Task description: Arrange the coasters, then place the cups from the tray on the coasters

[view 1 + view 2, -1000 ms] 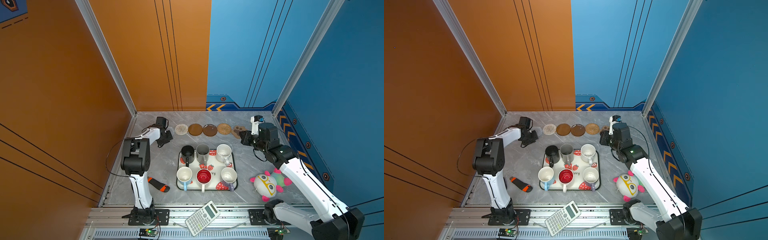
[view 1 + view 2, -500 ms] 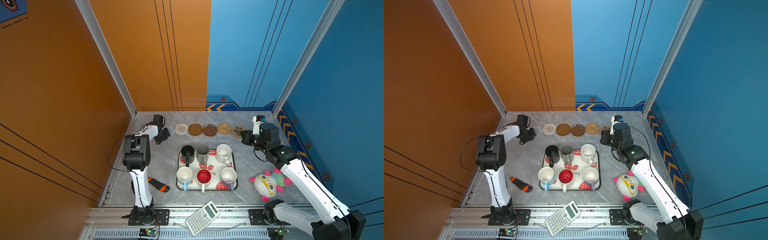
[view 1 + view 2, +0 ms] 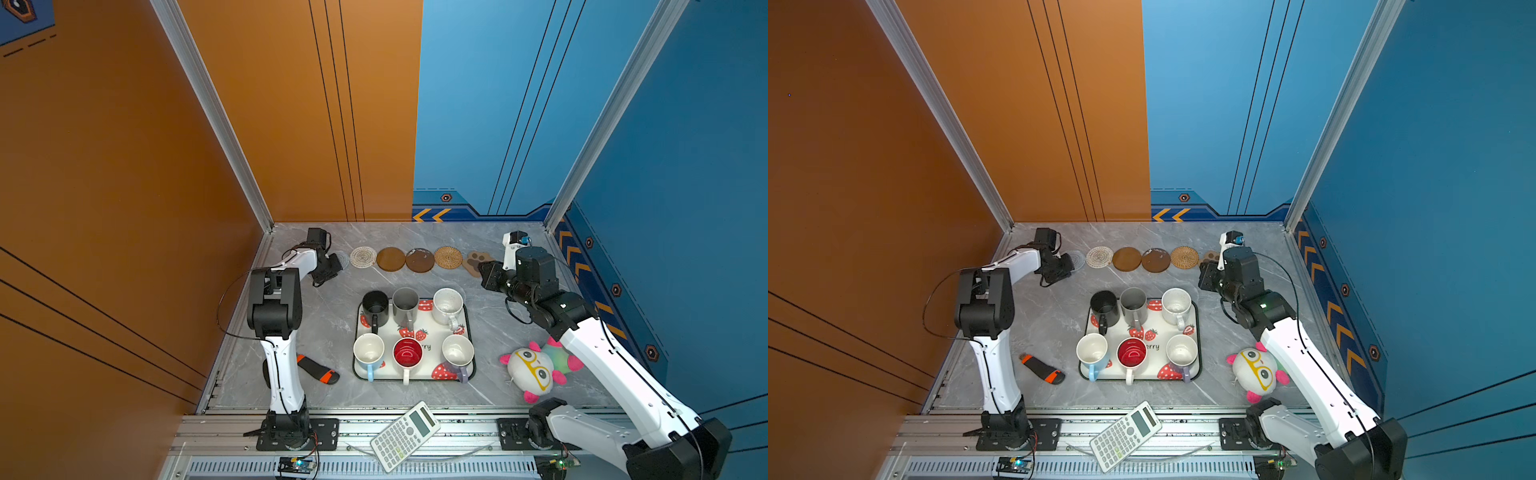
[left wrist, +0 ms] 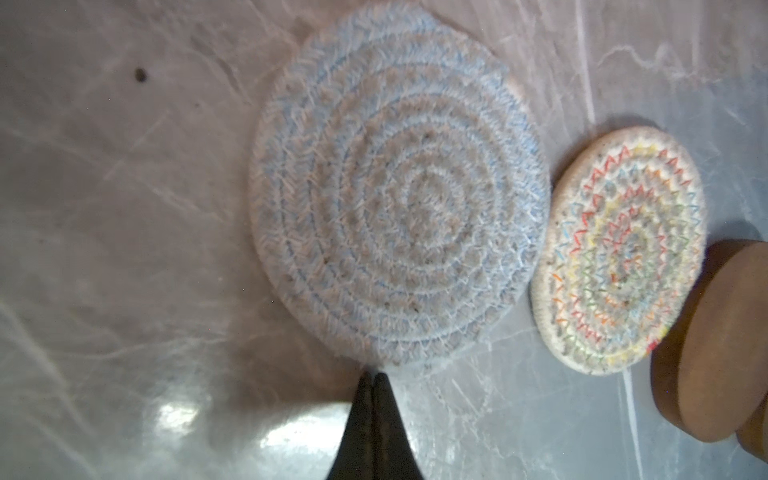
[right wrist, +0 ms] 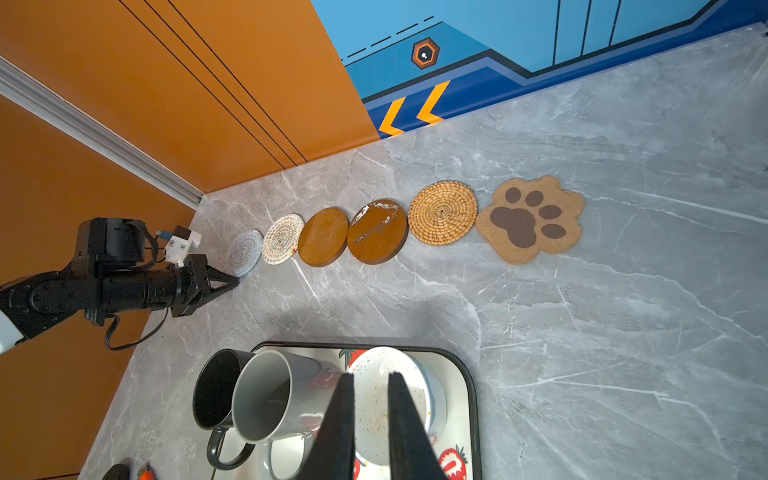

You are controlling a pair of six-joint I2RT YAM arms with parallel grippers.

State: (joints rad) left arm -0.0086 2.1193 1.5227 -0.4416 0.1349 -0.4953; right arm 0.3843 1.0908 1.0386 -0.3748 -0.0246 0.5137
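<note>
Six coasters point(image 3: 390, 259) aligned; left gripper point(image 4: 372, 376), together, apparently just nudged grey coaster point(image 4: 395, 187); right gripper point(image 5: 370, 376) parting slightly, empty; cups point(image 3: 405, 305) next.

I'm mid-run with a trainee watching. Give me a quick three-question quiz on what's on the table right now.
1. True or false: all six cups stand on the tray.
2. How many coasters lie in the row beyond the tray?
3. Which of them lies nearest the left hand? A) the paw-shaped one B) the grey woven round C) the tan woven round

Key: 1 true; 2 six; 3 B.
</note>
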